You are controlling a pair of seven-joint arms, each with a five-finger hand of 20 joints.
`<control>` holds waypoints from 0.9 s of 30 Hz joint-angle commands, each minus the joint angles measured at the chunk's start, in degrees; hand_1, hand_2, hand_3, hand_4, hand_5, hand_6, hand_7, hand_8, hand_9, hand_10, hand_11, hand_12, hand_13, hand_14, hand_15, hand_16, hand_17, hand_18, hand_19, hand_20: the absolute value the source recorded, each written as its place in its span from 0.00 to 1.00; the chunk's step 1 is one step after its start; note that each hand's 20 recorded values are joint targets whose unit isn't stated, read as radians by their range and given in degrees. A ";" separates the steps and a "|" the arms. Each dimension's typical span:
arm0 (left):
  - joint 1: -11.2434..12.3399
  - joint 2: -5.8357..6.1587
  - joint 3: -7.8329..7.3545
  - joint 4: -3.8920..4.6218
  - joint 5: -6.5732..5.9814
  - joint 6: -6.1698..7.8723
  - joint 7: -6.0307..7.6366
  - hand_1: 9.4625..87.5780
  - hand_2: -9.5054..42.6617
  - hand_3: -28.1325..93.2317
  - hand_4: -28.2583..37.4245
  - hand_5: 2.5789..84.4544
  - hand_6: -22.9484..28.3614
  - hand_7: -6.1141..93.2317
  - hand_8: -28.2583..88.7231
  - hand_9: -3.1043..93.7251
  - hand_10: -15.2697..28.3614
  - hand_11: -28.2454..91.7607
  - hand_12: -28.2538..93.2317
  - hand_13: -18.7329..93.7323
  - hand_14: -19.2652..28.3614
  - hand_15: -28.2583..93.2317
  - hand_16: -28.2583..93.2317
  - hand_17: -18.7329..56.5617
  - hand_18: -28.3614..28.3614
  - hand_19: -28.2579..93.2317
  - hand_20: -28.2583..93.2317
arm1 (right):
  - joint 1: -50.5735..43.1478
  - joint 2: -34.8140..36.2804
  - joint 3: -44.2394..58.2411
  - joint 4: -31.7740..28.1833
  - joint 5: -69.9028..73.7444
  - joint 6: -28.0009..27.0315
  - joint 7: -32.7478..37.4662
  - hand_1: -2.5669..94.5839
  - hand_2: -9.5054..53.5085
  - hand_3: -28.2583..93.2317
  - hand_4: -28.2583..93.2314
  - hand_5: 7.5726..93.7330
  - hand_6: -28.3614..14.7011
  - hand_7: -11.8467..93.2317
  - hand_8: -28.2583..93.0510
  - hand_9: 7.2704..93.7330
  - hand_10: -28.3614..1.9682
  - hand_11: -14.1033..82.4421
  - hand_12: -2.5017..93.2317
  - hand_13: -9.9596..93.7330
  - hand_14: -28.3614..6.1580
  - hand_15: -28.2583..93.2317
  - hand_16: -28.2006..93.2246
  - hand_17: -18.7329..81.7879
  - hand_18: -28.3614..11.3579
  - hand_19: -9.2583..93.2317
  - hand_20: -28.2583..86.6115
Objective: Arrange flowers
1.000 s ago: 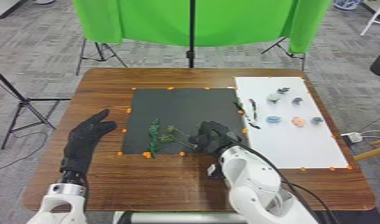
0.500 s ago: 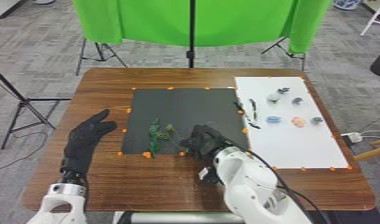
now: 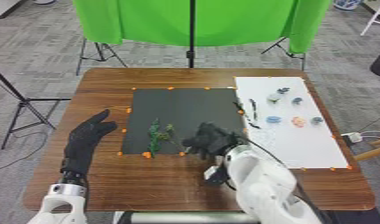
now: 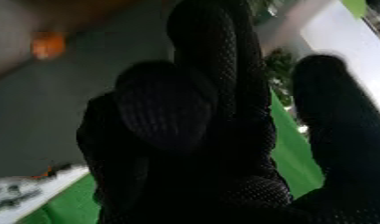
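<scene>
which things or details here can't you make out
- Contact between the right black-gloved hand and the thin-stemmed green sprig: head view, blurred
- Petals of the small pink flower: head view, too small
- Rest of the dark green leaves: right wrist view, behind that hand
- White left arm's near end: head view, bottom edge

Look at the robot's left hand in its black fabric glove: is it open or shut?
Open. The left hand has its fingers stretched out, not curled, and the thumb stands apart.
</scene>
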 commanded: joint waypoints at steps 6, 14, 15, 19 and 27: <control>0.56 -0.49 0.50 -0.03 0.22 -0.03 -0.41 0.16 0.09 0.80 0.13 0.54 0.47 0.18 0.21 0.54 0.65 0.40 0.38 0.52 0.75 0.38 0.30 0.34 0.75 0.29 0.45 | 15.05 6.70 8.73 10.71 -19.75 5.28 -0.82 0.31 0.00 0.68 0.14 0.75 0.56 0.21 0.18 0.93 0.52 0.53 0.29 0.98 0.70 0.69 0.50 0.80 0.39 1.00 0.70; 0.83 -0.50 0.41 -0.09 0.03 0.04 -0.57 0.16 0.09 0.80 0.13 0.54 0.48 0.18 0.21 0.54 0.65 0.40 0.38 0.52 0.74 0.38 0.30 0.34 0.75 0.29 0.45 | 15.89 5.73 11.64 16.31 -21.80 -0.50 0.92 0.31 0.00 0.68 0.15 0.72 0.54 0.20 0.18 0.92 0.52 0.54 0.30 0.98 0.71 0.70 0.50 0.81 0.39 1.00 0.72; 0.93 -0.51 0.36 -0.12 -0.04 0.02 -0.47 0.16 0.09 0.80 0.13 0.54 0.48 0.18 0.21 0.54 0.65 0.40 0.38 0.52 0.74 0.38 0.30 0.34 0.75 0.29 0.45 | 16.03 5.46 11.58 16.84 -21.83 -1.90 0.94 0.30 0.00 0.68 0.15 0.72 0.54 0.20 0.18 0.93 0.52 0.54 0.30 0.98 0.71 0.70 0.50 0.81 0.39 1.00 0.72; 0.68 -0.43 0.34 -0.02 -0.03 -0.16 -0.59 0.16 0.09 0.80 0.13 0.54 0.48 0.18 0.21 0.54 0.65 0.40 0.38 0.52 0.74 0.38 0.30 0.34 0.75 0.29 0.45 | 17.32 4.18 10.73 20.42 -22.55 -2.99 0.28 0.28 0.00 0.67 0.15 0.73 0.53 0.19 0.18 0.93 0.52 0.54 0.30 0.98 0.71 0.70 0.50 0.81 0.39 1.00 0.73; 0.48 -0.27 0.36 0.15 -0.07 -0.60 -0.76 0.16 0.09 0.80 0.13 0.54 0.48 0.18 0.21 0.54 0.65 0.40 0.38 0.52 0.74 0.38 0.30 0.34 0.75 0.29 0.45 | 18.53 1.42 10.52 25.74 -25.36 -4.70 0.16 0.25 0.00 0.66 0.15 0.75 0.53 0.20 0.18 0.94 0.51 0.54 0.29 0.99 0.71 0.70 0.50 0.82 0.40 1.00 0.73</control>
